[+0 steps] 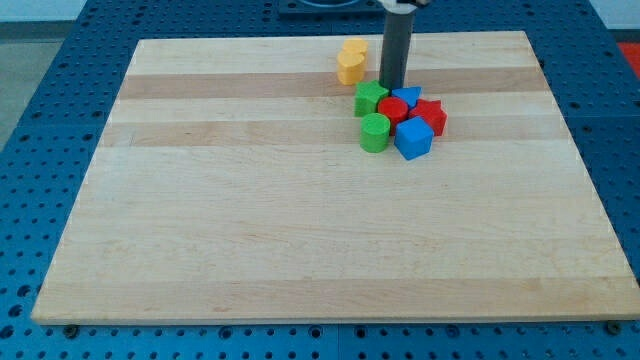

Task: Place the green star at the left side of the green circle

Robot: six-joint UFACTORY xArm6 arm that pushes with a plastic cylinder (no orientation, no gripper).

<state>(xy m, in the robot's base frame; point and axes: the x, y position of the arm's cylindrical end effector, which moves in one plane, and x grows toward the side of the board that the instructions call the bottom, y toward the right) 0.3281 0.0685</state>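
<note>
The green star (370, 97) lies near the view's top centre of the wooden board (300, 220). The green circle (375, 132) stands just below it, almost touching. My tip (391, 87) is the lower end of the dark rod; it sits right at the star's upper right edge, between the star and a blue triangle (406, 96). A red round block (393, 109), a red star (430, 115) and a blue cube (413, 138) are packed against the two green blocks on their right.
Two yellow blocks stand apart at the view's top, up and left of the cluster. The board rests on a blue perforated table (40, 150).
</note>
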